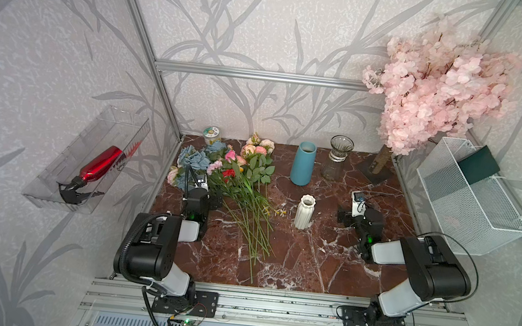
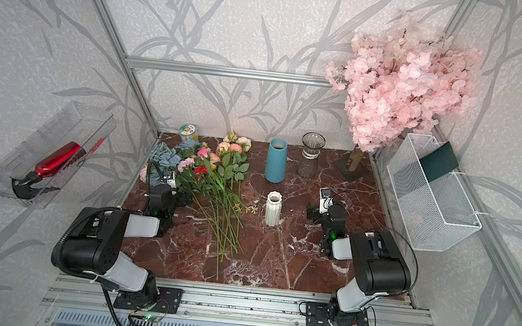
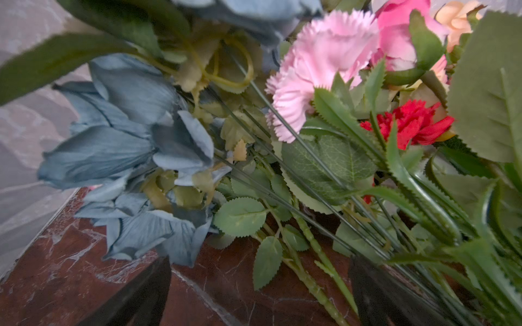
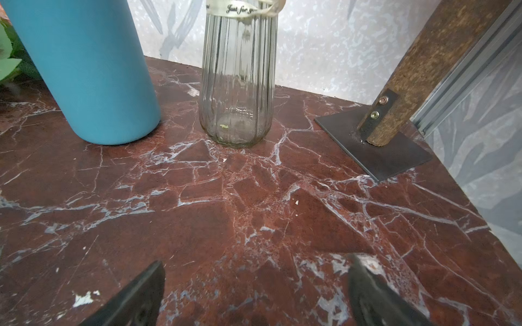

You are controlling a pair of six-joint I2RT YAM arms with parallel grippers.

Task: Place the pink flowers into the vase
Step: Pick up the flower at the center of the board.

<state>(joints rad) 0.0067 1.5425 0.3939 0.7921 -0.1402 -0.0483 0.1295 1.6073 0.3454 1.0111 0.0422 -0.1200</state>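
The pink flowers (image 1: 256,148) (image 2: 234,146), salmon to peach heads on long green stems, lie in a mixed pile at the table's back left, stems fanning toward the front. Three vases stand upright: a blue one (image 1: 302,163), a clear glass one (image 1: 335,161) and a small white ribbed one (image 1: 304,212) mid-table. My left gripper (image 3: 260,271) is open, low over the table at the pile's left edge. A thorny green stem (image 3: 308,276) lies between its fingers, untouched. My right gripper (image 4: 258,265) is open over bare marble, facing the blue vase (image 4: 84,70) and glass vase (image 4: 238,76).
Dusty-blue hydrangeas (image 1: 194,160), a fringed pink carnation (image 3: 319,70) and small red flowers (image 1: 228,173) share the pile. A pale-pink blossom tree (image 1: 433,86) stands back right on a dark plate (image 4: 375,152). A white mesh basket (image 1: 466,205) hangs right, a clear bin with a red spray bottle (image 1: 101,163) left.
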